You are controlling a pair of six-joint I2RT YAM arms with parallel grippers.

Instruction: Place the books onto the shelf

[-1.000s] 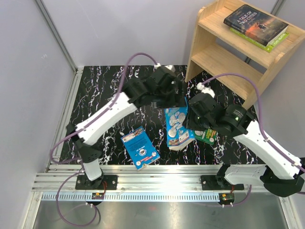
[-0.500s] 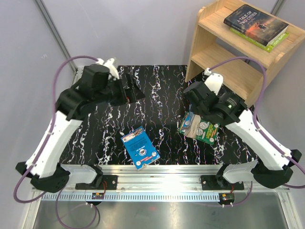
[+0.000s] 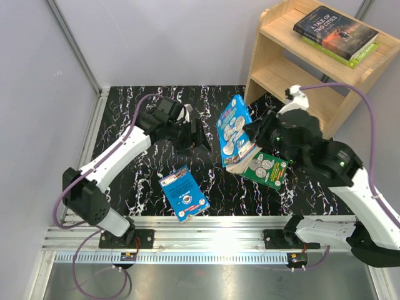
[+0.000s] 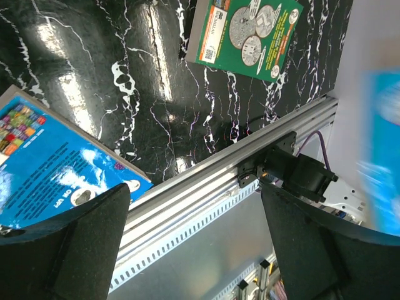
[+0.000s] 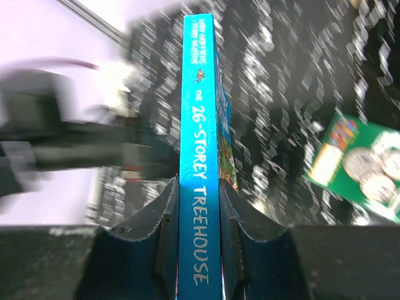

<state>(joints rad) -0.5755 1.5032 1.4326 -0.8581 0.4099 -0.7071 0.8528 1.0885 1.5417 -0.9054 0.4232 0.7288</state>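
My right gripper (image 3: 251,145) (image 5: 200,206) is shut on the spine of a blue book (image 3: 234,130) (image 5: 200,150) titled "The 26-Storey Treehouse" and holds it tilted above the table, left of the shelf (image 3: 284,75). Below it a dark green book with silver coins (image 3: 267,169) (image 4: 250,31) (image 5: 359,165) lies flat. Another blue book (image 3: 182,192) (image 4: 44,162) lies near the front rail. My left gripper (image 3: 197,134) (image 4: 195,189) hangs open with nothing in it above the table's middle. On the shelf's top tier a dark book (image 3: 334,28) rests on a lime green one (image 3: 342,55).
The black marbled table (image 3: 125,125) ends in an aluminium rail (image 3: 206,228) (image 4: 206,187) at the front. Grey walls close the left and back sides. The shelf's lower tier (image 3: 294,84) holds nothing. The two arms are close together mid-table.
My right gripper has lifted the blue book up off the table, away from the green book. My left arm has come down lower over the table.
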